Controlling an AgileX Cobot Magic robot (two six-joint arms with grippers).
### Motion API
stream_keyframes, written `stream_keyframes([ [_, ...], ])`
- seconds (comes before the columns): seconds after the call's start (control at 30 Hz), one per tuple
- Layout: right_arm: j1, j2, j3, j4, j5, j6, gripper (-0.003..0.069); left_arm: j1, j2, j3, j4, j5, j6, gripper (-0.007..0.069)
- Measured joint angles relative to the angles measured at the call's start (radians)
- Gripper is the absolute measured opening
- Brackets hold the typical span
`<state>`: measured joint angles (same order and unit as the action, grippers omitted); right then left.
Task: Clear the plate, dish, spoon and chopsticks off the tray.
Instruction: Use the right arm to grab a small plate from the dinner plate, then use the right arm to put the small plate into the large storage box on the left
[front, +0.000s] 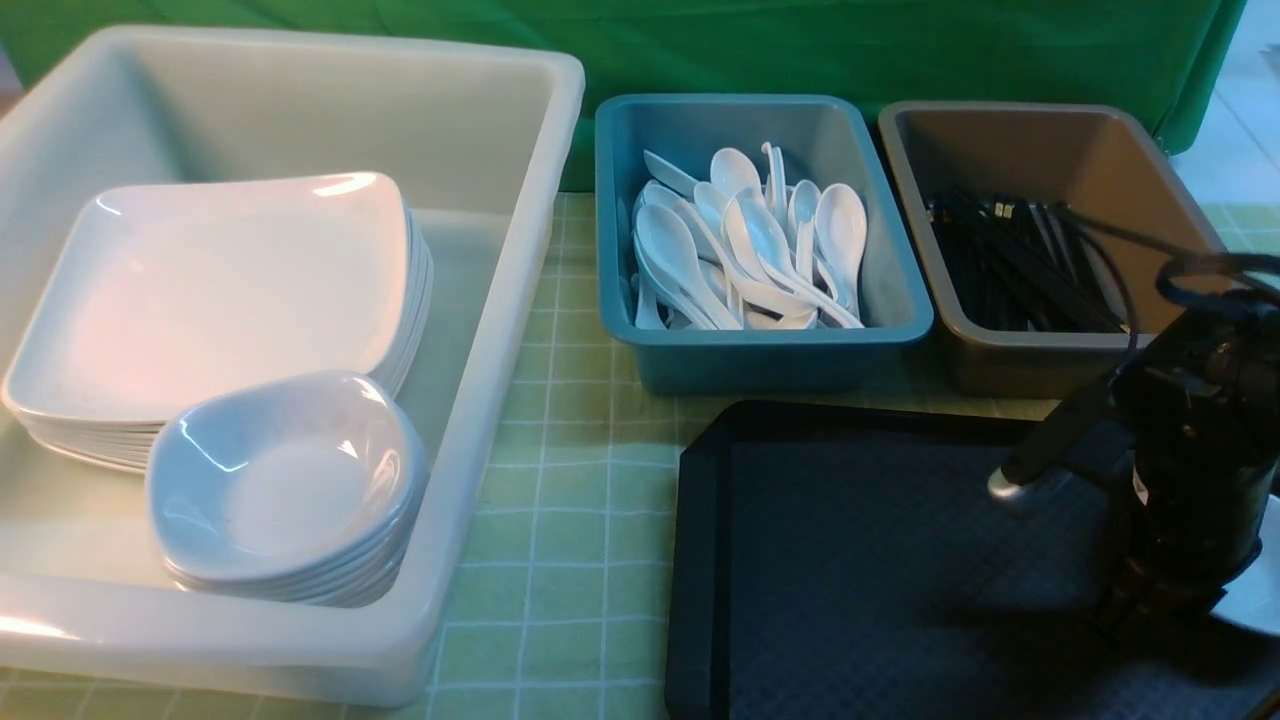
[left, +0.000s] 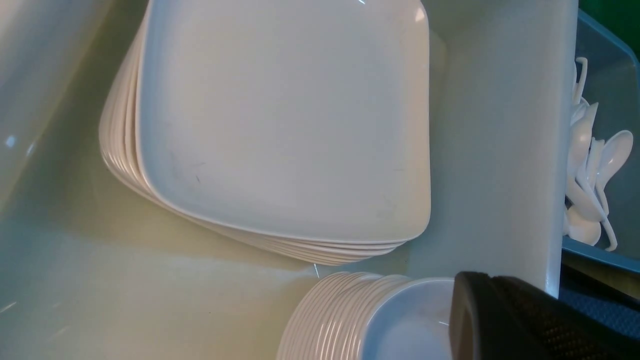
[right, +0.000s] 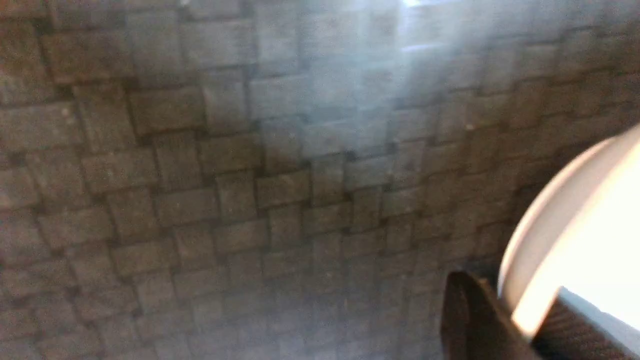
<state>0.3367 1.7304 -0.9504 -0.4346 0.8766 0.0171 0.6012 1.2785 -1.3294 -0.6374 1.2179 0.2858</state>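
A big white tub (front: 500, 300) on the counter's (front: 570, 480) left holds a stack of plates (front: 220, 290) and a stack of small dishes (front: 290, 490). The left end effector (left: 525, 320) hangs over them, pressed together and empty. Next come the blue bin (front: 900, 300) of spoons (front: 750, 240) and the brown bin (front: 1000, 350) of chopsticks (front: 1020, 265). On the black tray (front: 850, 560), the right end effector (right: 505, 320) pinches the rim of a white plate (right: 585, 235) at the tray's right edge.
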Motion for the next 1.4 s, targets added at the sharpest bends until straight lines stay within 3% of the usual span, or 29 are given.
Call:
stream_keyframes([
  [0.23, 0.104, -0.152, -0.078, 0.126, 0.175, -0.009, 0.0026, 0.000, 0.000, 0.000, -0.005, 0.000, 0.000, 0.0000],
  [0.33, 0.282, -0.293, -0.208, 0.180, 0.251, -0.008, 0.0026, 0.000, 0.000, 0.000, -0.009, 0.000, 0.000, 0.0000],
  [0.4, 0.347, -0.329, -0.261, 0.191, 0.249, -0.008, 0.0026, 0.000, 0.000, 0.000, -0.011, 0.000, 0.000, 0.0000],
  [0.43, 0.436, -0.348, -0.338, 0.203, 0.229, -0.009, 0.0026, 0.000, 0.000, 0.000, -0.011, 0.000, 0.000, 0.0000],
  [0.5, 0.500, -0.350, -0.393, 0.207, 0.199, -0.017, 0.0026, 0.000, 0.000, 0.000, -0.012, 0.000, 0.000, 0.0000],
  [0.53, 0.579, -0.335, -0.451, 0.211, 0.139, -0.044, 0.0026, 0.000, 0.000, 0.000, -0.012, 0.000, 0.000, 0.0000],
  [0.57, 0.579, -0.331, -0.458, 0.212, 0.139, -0.049, 0.0026, 0.000, 0.000, 0.000, -0.012, 0.000, 0.000, 0.0000],
  [0.63, 0.685, -0.266, -0.536, 0.212, 0.012, -0.139, 0.0026, 0.000, 0.000, 0.000, -0.012, 0.000, 0.003, 0.0000],
  [0.73, 0.769, -0.158, -0.586, 0.214, -0.131, -0.281, 0.0026, 0.000, 0.000, 0.000, -0.009, 0.000, 0.003, 0.0000],
  [1.0, 0.840, 0.075, -0.598, 0.219, -0.331, -0.561, 0.0026, 0.000, 0.000, 0.000, -0.004, 0.000, 0.003, 0.0000],
  [1.27, 0.840, 0.144, -0.599, 0.210, -0.394, -0.615, 0.0041, 0.000, 0.000, 0.000, -0.001, 0.000, 0.003, 0.0000],
  [1.4, 0.840, 0.163, -0.600, 0.209, -0.421, -0.617, 0.0098, 0.000, 0.000, 0.000, -0.001, 0.000, 0.003, 0.0000],
])
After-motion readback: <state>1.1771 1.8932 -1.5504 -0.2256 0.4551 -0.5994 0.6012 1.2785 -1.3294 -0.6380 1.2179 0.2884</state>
